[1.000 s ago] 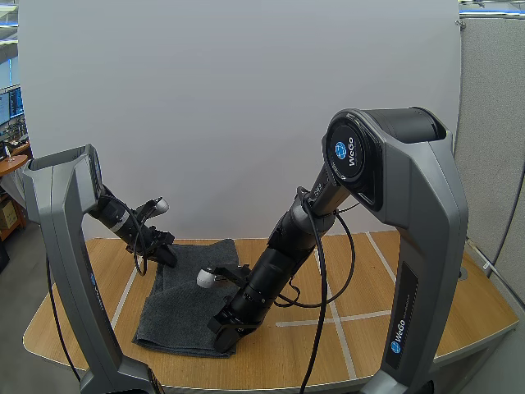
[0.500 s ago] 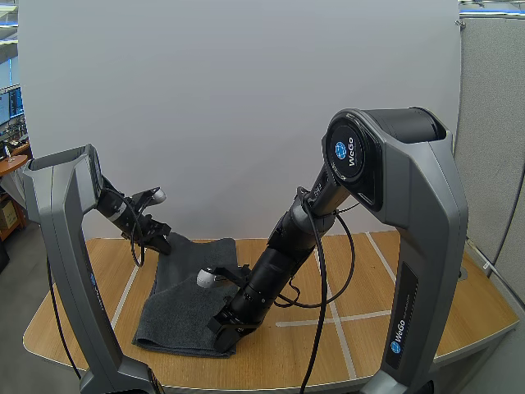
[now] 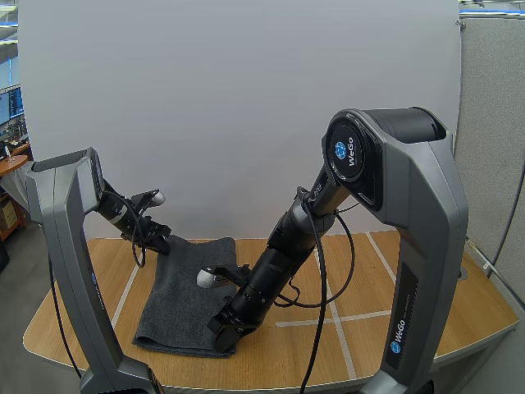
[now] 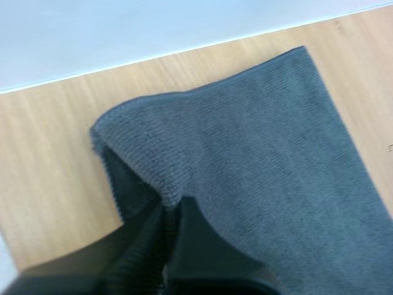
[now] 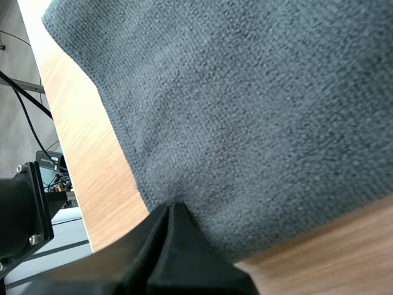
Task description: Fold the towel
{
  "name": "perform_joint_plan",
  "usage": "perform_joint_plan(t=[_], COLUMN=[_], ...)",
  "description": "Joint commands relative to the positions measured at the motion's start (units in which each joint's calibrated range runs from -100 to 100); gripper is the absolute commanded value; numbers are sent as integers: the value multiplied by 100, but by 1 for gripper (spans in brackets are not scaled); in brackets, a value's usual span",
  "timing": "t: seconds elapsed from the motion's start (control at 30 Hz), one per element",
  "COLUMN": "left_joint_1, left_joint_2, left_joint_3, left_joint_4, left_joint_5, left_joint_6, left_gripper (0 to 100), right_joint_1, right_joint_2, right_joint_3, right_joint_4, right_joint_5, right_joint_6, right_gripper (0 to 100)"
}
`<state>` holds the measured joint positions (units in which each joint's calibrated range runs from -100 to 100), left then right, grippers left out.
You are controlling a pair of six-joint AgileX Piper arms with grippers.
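grey towel (image 3: 184, 287) lies on the left half of the wooden table (image 3: 369, 328). toward the table's back, left gripper (image 4: 166, 212) starts to release a raised towel corner; near the table's front, right gripper (image 5: 171, 210) is clamped on the towel's edge.

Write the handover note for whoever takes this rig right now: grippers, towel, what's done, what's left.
Left gripper: opening on the towel, starting to release its far left corner, which is raised off the table.
Right gripper: shut at the towel's near right corner, apparently pinching it, low against the table.
Towel: otherwise folded flat, left of the table's middle.
Done: corners gripped; towel folded.
Left: probably release the folded towel, then move the arms away.
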<state>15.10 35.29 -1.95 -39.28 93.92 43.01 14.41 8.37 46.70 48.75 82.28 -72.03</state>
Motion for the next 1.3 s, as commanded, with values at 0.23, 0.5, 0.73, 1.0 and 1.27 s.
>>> perform_joint_plan(t=[0.23, 0.5, 0.73, 1.0, 1.27], left_joint_1=[-25, -25, -18, -18, -18], left_joint_2=[-187, -1237, -2250, -3311, -3542], left_joint_3=[-458, -799, -678, -234, -234], left_joint_4=[-356, -272, -236, -383, -299], left_joint_5=[608, 608, 608, 608, 608], left_joint_6=[-47, -137, -204, -239, -325], left_gripper=[98, 98, 98, 98, 98], right_joint_1=[6, -23, -346, -967, -1184], right_joint_2=[66, -561, -1963, -2847, -2847], right_joint_3=[56, 43, 43, -389, -621], right_joint_4=[-312, -325, -355, -296, 108], right_joint_5=[-123, -123, -84, -130, -617], right_joint_6=[-98, -98, 85, 288, 279], right_gripper=[0, 0, 0, 0, 52])
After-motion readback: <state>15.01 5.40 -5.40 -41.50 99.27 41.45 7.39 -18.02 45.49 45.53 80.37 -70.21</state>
